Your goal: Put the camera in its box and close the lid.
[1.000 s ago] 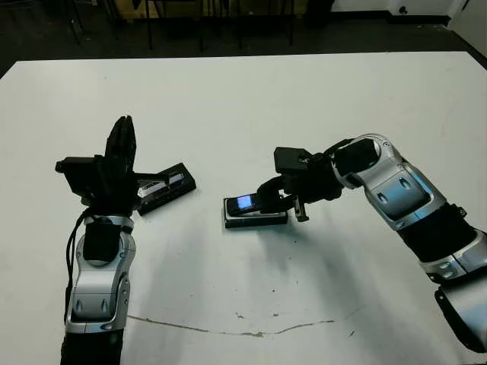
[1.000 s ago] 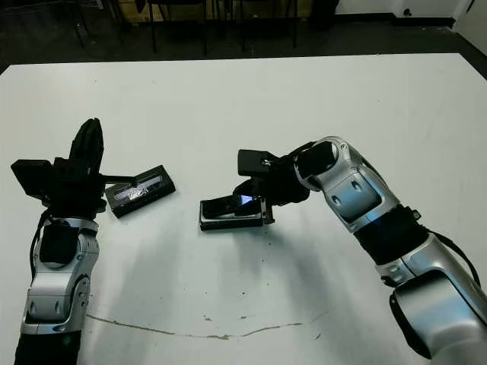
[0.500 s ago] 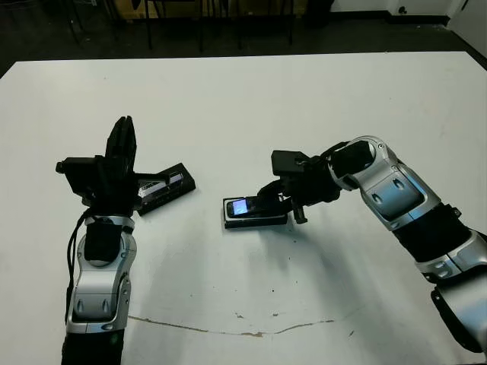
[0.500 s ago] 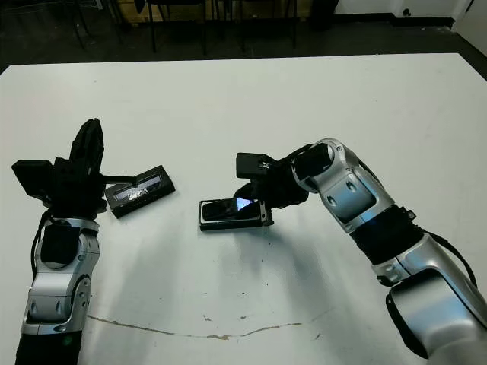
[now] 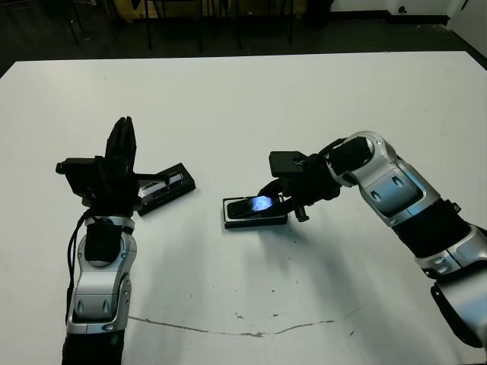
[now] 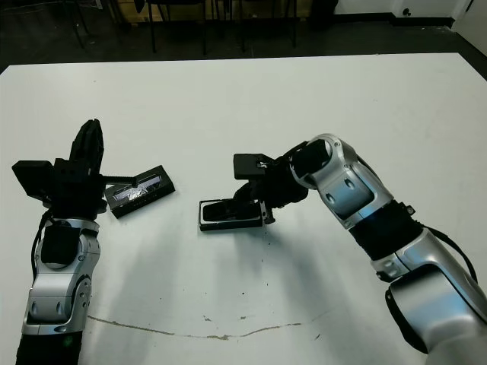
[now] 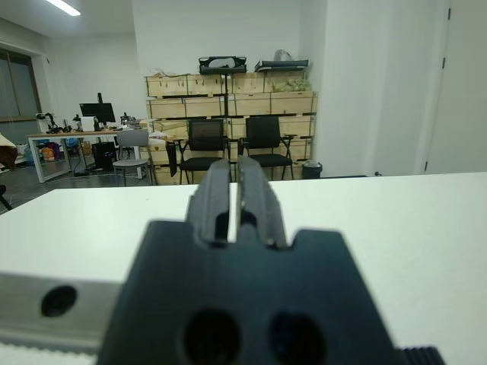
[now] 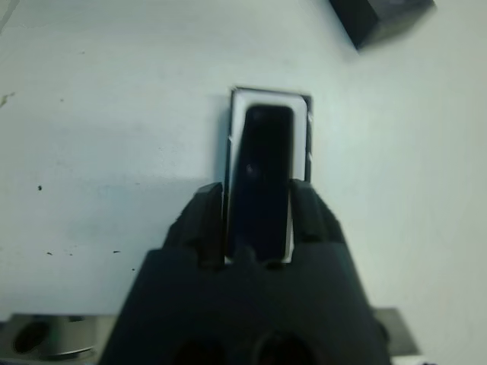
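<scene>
Two right gripper (image 8: 257,220) fingers clamp the camera (image 8: 259,179) over the box (image 8: 270,97); left gripper (image 7: 228,199), fingers together, stands beside the lid (image 5: 163,188).

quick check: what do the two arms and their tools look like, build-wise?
Both arms have glossy silver-grey shells with black joint sections. The left arm has a thin black cable looping along it. Each ends in a boxy black tool with two ridged black fingers: left tool, right tool. No markings visible.
</scene>
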